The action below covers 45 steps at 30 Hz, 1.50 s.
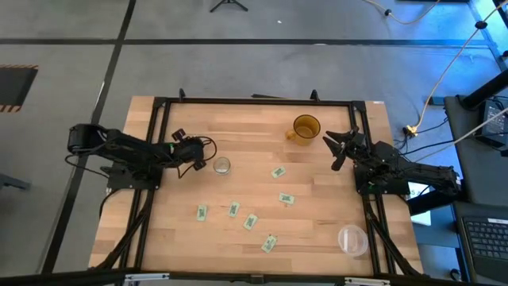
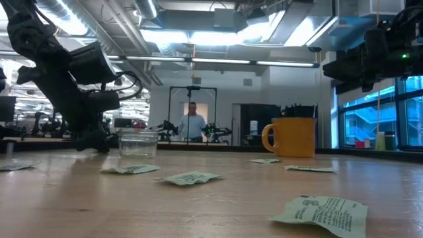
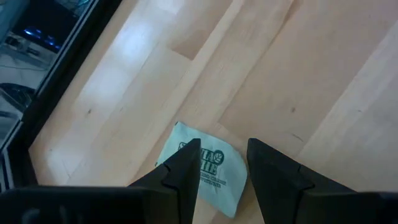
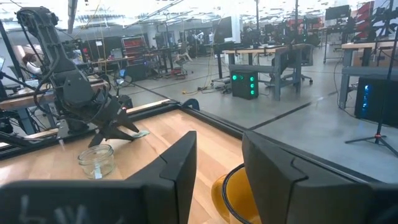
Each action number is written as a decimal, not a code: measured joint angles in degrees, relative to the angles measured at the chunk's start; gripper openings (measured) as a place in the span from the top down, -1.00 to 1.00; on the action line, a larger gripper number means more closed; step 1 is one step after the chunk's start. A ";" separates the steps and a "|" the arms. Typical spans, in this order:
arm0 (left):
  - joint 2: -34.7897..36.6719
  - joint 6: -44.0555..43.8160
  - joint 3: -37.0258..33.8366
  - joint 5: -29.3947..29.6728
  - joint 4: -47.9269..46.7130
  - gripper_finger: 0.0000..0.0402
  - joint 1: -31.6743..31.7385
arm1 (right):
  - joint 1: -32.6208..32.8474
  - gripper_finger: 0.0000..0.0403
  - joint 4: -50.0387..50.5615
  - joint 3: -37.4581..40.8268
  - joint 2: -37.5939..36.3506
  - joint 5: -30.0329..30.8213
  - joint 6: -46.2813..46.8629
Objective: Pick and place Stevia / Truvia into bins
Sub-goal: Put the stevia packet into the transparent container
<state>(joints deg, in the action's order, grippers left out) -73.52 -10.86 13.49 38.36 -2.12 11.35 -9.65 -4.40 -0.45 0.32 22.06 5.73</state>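
Several white-and-green Stevia packets [image 1: 250,222] lie flat across the table's near half, and two more [image 1: 278,171] lie toward the middle. The small clear glass cup [image 1: 221,165] stands upright left of centre. My left gripper [image 3: 224,149] is open and low at the table just left of the cup. Another packet [image 3: 211,177] lies flat on the wood under its fingertips. The arm hides this packet in the high view. My right gripper [image 4: 217,140] is open and held above the table's right side, beside the amber mug [image 1: 305,129]. My left gripper comes down slanting from the table's left. Its two fingers [image 3: 183,165] stand over the far end of the packet [image 3: 214,168], which lies flat on the table. I cannot tell whether the fingertips touch it.
The amber mug [image 2: 291,137] stands near the table's far edge. A wider clear plastic container [image 1: 352,239] sits at the near right corner. A black frame [image 1: 254,102] runs along the table's edges. Bare wood shows between the cup and the mug. A person [image 2: 193,122] stands far behind the table.
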 joint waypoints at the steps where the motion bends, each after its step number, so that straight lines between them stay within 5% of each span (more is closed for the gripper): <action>1: -0.21 -0.18 0.00 -0.09 0.09 0.36 0.00 | 0.00 0.34 0.00 0.00 0.00 0.00 0.00; 20: -0.71 -0.60 -0.11 -2.58 -0.08 0.98 -0.02 | 0.00 0.34 0.00 0.00 0.00 0.00 0.01; 35: 1.24 2.60 4.04 -1.61 -4.21 0.99 0.00 | 0.02 0.34 0.01 0.00 0.00 -0.02 0.01; 45: 11.60 1.14 9.09 -2.93 -11.06 0.99 0.00 | 0.02 0.34 0.02 0.00 -0.01 -0.02 -0.10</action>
<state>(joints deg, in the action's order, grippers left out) -61.92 -9.72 22.59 35.42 -13.18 11.35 -9.63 -4.38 -0.45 0.30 22.04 5.63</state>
